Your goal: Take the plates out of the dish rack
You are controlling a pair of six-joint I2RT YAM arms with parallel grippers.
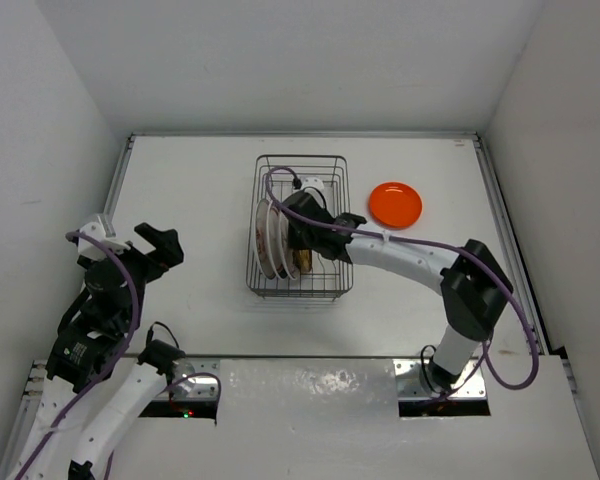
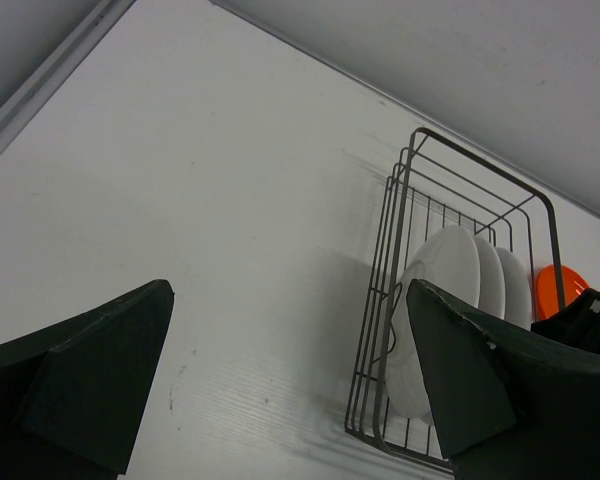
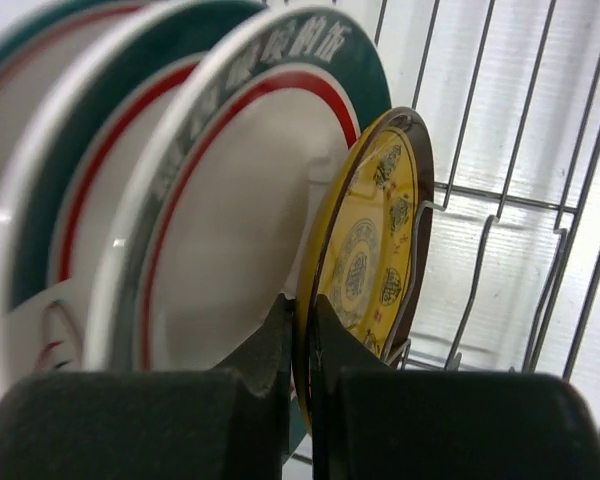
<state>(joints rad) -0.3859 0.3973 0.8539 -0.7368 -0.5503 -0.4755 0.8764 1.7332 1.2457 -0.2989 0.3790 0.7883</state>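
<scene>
on the left, the black two-finger left gripper (image 1: 158,245) is held over the bare white tabletop (image 1: 195,190), well apart from everything else; in its wrist view its two dark fingers (image 2: 100,370) are seen spread wide with nothing between them. near the middle of the table the rectangular grey wire dish rack (image 1: 300,158) is seen, with upright wire prongs along its bottom. inside it, round white plates with green and red rims (image 3: 230,200) are stood on edge in a close row at the left part of the rack; three can be counted from the left wrist view, and white characters are printed along the rim of the nearest one. just beside the right-hand end of that row a smaller round amber-yellow plate (image 3: 370,250) with a dark rim and a patterned face is stood on edge, leaning slightly. the black right gripper (image 3: 302,320) is reached down into the rack from the right, and its fingers are pressed together on the rim of the amber-yellow plate, one finger on each face. to the right of the rack, apart from it, a small round plain orange plate (image 1: 395,204) is lying flat on the tabletop.
</scene>
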